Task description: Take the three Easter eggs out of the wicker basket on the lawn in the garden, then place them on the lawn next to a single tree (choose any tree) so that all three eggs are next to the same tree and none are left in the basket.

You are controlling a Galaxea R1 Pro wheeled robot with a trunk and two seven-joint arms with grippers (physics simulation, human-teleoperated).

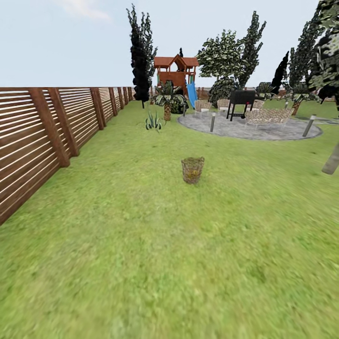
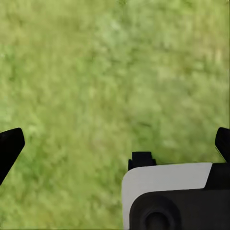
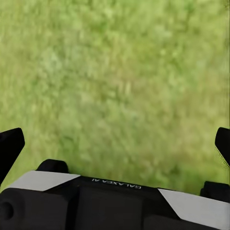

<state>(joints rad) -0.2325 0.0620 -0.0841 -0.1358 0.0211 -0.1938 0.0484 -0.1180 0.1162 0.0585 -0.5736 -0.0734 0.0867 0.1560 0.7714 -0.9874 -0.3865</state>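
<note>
The brown wicker basket (image 1: 192,169) stands upright on the lawn (image 1: 141,245) some way ahead, near the middle of the head view. Yellow shows through its weave, but single Easter eggs cannot be made out. A pale grey tree trunk (image 1: 331,160) leans at the right edge, with dark speckled leaves (image 1: 327,52) above it. My left gripper (image 2: 115,143) hangs open over bare grass, its black fingertips (image 2: 9,146) wide apart. My right gripper (image 3: 115,143) is also open over grass, with nothing between its fingertips (image 3: 9,146).
A brown slatted fence (image 1: 42,127) runs along the left. Ahead right lies a grey paved patio (image 1: 249,127) with chairs, a black grill (image 1: 241,101) and short posts. A palm (image 1: 167,101), a spiky plant (image 1: 154,122), a red play tower (image 1: 176,73) and tall dark trees stand behind.
</note>
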